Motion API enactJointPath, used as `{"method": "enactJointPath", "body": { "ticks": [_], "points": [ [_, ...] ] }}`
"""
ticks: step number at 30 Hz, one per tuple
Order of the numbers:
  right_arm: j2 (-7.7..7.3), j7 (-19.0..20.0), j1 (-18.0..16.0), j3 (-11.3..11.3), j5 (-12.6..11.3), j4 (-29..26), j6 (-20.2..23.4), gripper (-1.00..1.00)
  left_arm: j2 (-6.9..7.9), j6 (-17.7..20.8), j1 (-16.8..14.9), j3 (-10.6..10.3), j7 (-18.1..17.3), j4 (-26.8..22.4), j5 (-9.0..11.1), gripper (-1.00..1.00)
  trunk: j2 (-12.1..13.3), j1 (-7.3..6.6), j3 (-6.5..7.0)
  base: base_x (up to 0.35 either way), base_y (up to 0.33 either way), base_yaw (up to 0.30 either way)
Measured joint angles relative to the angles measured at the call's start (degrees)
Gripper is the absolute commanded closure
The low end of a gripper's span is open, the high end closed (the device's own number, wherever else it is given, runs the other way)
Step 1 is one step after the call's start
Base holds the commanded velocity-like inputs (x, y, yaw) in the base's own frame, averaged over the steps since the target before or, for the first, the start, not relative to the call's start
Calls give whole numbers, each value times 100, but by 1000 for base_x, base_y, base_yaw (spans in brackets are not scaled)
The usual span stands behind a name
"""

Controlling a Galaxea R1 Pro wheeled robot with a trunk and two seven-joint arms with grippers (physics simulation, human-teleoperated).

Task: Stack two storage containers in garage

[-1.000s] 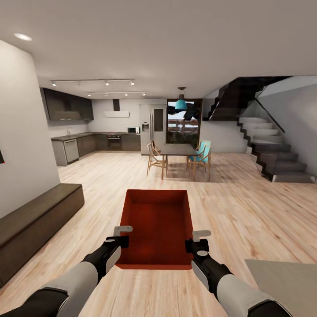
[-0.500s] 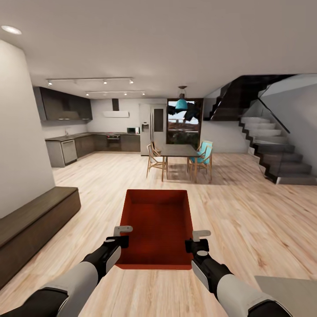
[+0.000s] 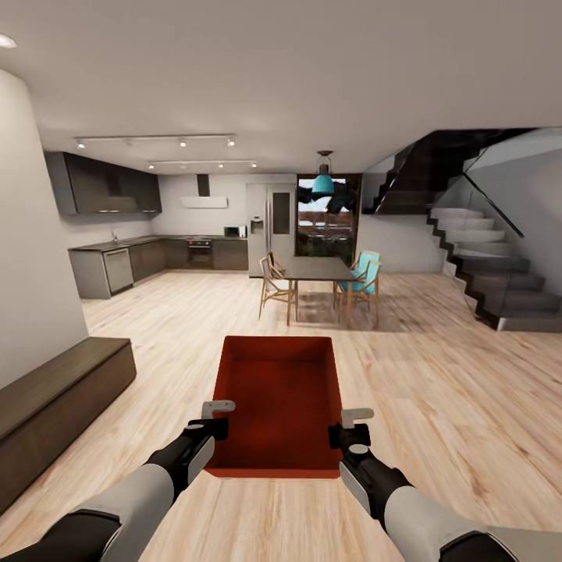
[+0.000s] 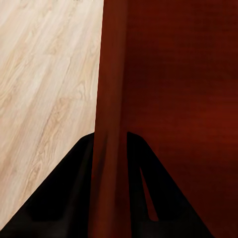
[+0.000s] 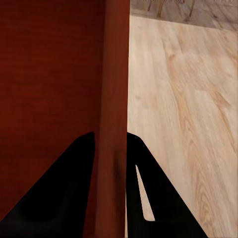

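Observation:
A red-orange open-top storage container [image 3: 277,402] hangs level in front of me, above the pale wood plank floor of the living room. My left gripper [image 3: 218,417] is shut on its left wall [image 4: 111,99], one dark finger on each side of the thin wall. On the opposite side my right gripper [image 3: 348,425] is shut on the right wall [image 5: 115,89] in the same way. The bin is empty inside.
A long low dark cabinet [image 3: 55,398] runs along the white wall at the left. Ahead stand a dining table [image 3: 318,269] with chairs, a dark kitchen [image 3: 148,250] at the back left and a staircase [image 3: 484,273] at the right. Wood floor [image 3: 437,390] spreads open ahead.
The whole view has shifted as I roll forward: cabinet and left wall slide off to the left, and the grey surface at bottom right has gone. The container stays fixed between both grippers.

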Motion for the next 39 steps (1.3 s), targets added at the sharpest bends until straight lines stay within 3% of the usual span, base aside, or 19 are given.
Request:
{"method": "enactJointPath", "body": {
  "ticks": [10,39],
  "points": [
    [10,-18,1,7,-3,-1,2,100,11,-2,-1,-12,-13,1,11,100,0,0,0,321,0,-55],
    [4,-2,1,-13,2,4,2,100,3,14,-1,-9,-2,-7,0,100,0,0,0,321,0,-280]
  ]
}}
